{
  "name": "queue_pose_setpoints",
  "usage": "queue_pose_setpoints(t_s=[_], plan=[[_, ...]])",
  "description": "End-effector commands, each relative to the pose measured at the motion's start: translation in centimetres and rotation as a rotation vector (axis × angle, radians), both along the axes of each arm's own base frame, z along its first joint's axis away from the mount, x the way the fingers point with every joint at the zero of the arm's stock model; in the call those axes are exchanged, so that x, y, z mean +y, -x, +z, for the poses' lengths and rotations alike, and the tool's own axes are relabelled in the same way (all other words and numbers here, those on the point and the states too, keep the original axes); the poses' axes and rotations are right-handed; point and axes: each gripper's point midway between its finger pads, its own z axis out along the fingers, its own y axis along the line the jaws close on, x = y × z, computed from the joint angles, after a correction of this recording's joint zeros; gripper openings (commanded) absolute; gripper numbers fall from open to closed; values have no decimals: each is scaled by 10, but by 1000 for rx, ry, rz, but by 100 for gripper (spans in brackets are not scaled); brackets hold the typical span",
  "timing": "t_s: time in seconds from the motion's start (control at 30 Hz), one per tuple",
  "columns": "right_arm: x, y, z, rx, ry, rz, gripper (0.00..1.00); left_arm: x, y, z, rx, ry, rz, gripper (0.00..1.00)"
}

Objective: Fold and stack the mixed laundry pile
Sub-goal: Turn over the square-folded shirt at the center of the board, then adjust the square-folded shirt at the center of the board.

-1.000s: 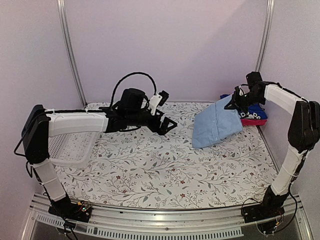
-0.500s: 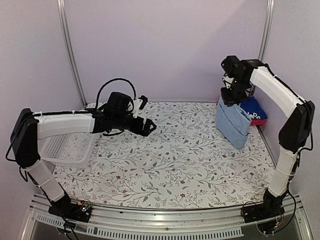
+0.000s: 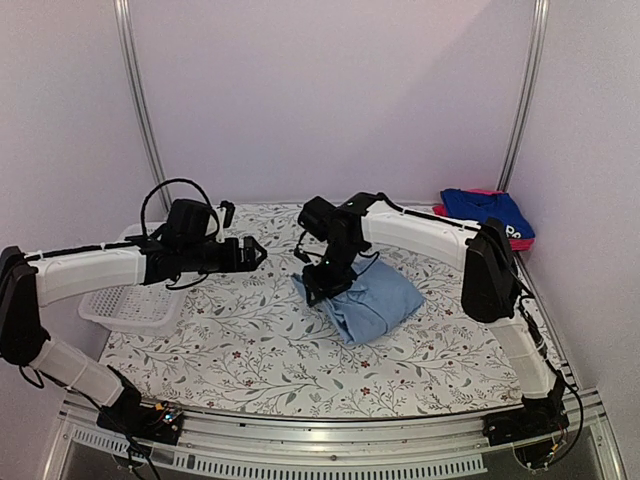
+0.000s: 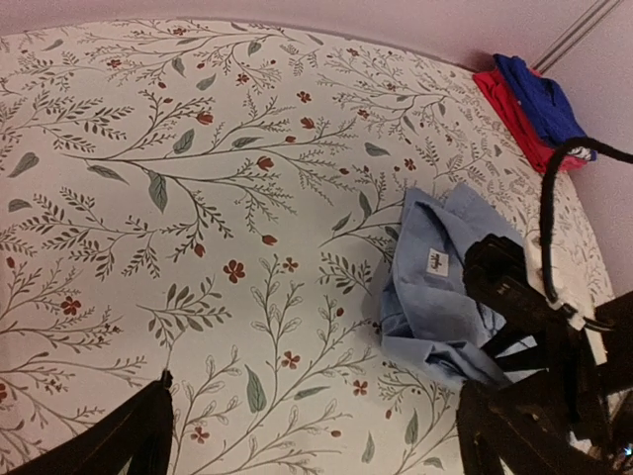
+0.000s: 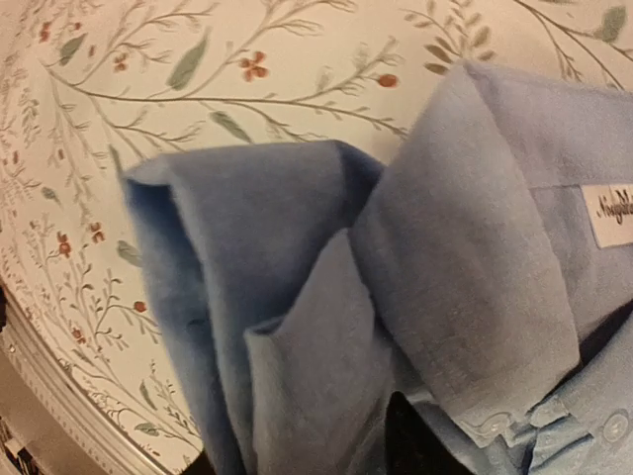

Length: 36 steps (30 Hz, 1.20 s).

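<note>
The floral table cover (image 3: 250, 350) spreads under both your grippers. The light-blue collared shirt (image 3: 380, 300) lies crumpled on it, directly beneath your right gripper (image 3: 320, 287), which sits at its collar end. Those jaws are parted and still opening (blue folds fill the wrist view). The white basket (image 3: 130, 310) lies to the left of your left gripper (image 3: 256, 250), whose jaws stand wide apart over bare cover, holding nothing. The royal-blue shirt (image 3: 485, 207) lies on the red-pink one (image 4: 504, 104), well beyond the right gripper.
</note>
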Motion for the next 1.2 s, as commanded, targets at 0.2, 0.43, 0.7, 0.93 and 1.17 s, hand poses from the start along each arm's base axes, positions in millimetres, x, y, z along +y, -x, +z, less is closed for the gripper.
queue_pose_setpoints(t_s=[0.2, 0.43, 0.7, 0.93, 1.17], plan=[[25, -6, 133, 138, -723, 135, 74, -19, 33, 1, 113, 227, -79, 100], [-100, -72, 81, 72, -605, -199, 57, -109, 82, -23, 194, 130, -392, 100], [-120, -50, -17, 204, -456, -211, 42, -144, 90, -108, 409, 23, -455, 100], [-101, 61, -41, 401, -410, -77, 40, -90, 40, -135, 448, 15, -296, 94], [-84, 79, 42, 370, -578, 12, 48, -69, 18, -84, 338, 117, -324, 93]])
